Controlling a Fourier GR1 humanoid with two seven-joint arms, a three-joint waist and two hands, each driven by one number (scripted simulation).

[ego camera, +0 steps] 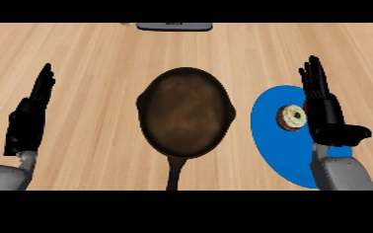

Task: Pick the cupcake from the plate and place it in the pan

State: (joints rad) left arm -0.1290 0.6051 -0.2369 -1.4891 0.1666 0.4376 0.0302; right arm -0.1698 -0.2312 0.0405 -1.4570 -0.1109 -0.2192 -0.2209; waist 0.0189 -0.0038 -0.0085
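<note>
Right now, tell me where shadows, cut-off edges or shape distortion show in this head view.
Head view: even light, no glare; the pan looks taller than wide and its inside is mottled dark; the blue plate is stretched too, partly hidden by the right hand; a grey object is cut off at the top.

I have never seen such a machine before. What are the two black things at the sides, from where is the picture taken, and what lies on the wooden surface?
The picture looks steeply down from the robot's head onto a wooden counter. The two black things are the robot's hands on grey forearms, coming in from the lower edge. The left hand rests open at the left edge, fingers up, holding nothing. The right hand is also open, over the right part of a blue plate, holding nothing. On the plate sits a small cupcake, just left of that hand. In the middle lies a dark pan, its handle pointing toward the robot, with nothing in it. A dark flat object shows at the far edge; I cannot tell what it is.
</note>
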